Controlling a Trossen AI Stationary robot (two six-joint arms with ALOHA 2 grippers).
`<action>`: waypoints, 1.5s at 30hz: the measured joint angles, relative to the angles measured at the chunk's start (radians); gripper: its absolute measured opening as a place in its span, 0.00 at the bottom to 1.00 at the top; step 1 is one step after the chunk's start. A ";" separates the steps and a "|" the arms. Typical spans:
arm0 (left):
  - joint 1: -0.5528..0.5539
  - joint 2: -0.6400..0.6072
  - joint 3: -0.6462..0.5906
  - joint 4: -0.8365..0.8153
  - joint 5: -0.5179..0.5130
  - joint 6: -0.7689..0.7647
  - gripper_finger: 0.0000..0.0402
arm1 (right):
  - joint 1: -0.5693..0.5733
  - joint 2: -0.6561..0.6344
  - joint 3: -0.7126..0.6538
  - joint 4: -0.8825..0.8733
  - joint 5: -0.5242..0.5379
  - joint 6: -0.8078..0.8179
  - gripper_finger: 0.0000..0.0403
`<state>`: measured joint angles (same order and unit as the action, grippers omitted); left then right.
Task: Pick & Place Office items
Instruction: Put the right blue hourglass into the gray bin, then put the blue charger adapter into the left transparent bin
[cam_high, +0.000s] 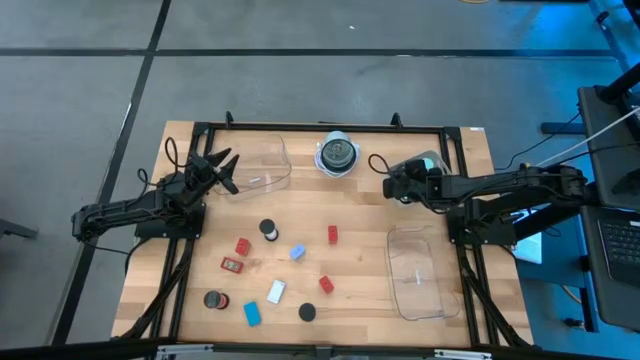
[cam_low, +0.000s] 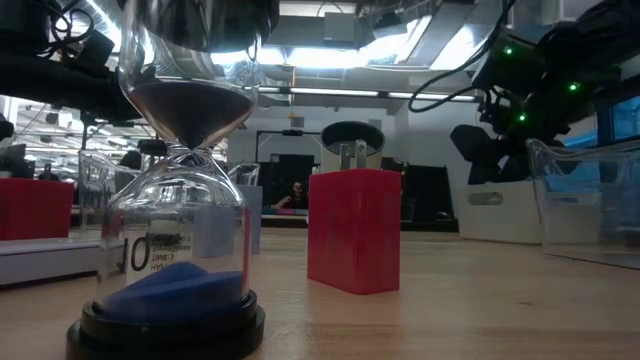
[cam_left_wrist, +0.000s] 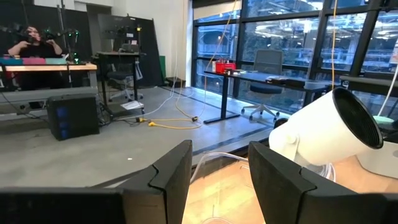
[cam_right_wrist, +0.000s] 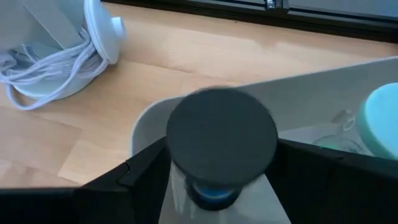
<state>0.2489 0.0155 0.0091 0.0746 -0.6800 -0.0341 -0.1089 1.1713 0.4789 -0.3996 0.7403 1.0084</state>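
My right gripper (cam_high: 392, 182) hangs over the table's far right and slants down. Its fingers stand either side of a small hourglass (cam_right_wrist: 221, 146) with a black top disc, clear glass and blue sand, upright at the curved wall of a whitish-grey tray (cam_right_wrist: 323, 78). A teal cylinder (cam_right_wrist: 382, 118) lies inside that tray. Other office items lie loose on the near half: red blocks (cam_high: 242, 246), blue blocks (cam_high: 252, 313), a white block (cam_high: 276, 291), black discs (cam_high: 268, 229) and a red-framed tag (cam_high: 232, 265). My left gripper (cam_high: 224, 166) waits open at the far left, level and holding nothing. My right gripper has one finger (cam_right_wrist: 140, 177) on each side of the hourglass's black top disc (cam_right_wrist: 186, 124), coming from above at a slant. The disc's blurred rim meets both fingers in the picture. I cannot tell whether they touch it.
A round dark object with a white rim (cam_high: 337, 155) and a coiled white cord (cam_right_wrist: 43, 65) sits at the far middle. One clear tray (cam_high: 265, 165) lies by my left gripper, another (cam_high: 415, 270) at the near right. In the low view a second hourglass (cam_low: 170, 250) and a red block (cam_low: 353, 230) stand close.
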 joint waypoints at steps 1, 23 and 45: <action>0.000 0.000 0.000 0.000 0.000 0.000 0.39 | 0.000 0.000 0.000 0.000 0.000 -0.003 0.61; 0.000 0.000 0.000 0.000 0.041 -0.027 0.39 | 0.001 -0.107 0.286 -0.225 -0.107 -0.268 0.76; -0.122 0.197 0.074 0.138 0.361 -0.076 0.61 | 0.106 -0.107 0.361 -0.227 -0.149 -0.388 0.72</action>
<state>0.1269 0.2129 0.0833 0.2130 -0.3187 -0.1101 -0.0025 1.0645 0.8402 -0.6270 0.5915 0.6201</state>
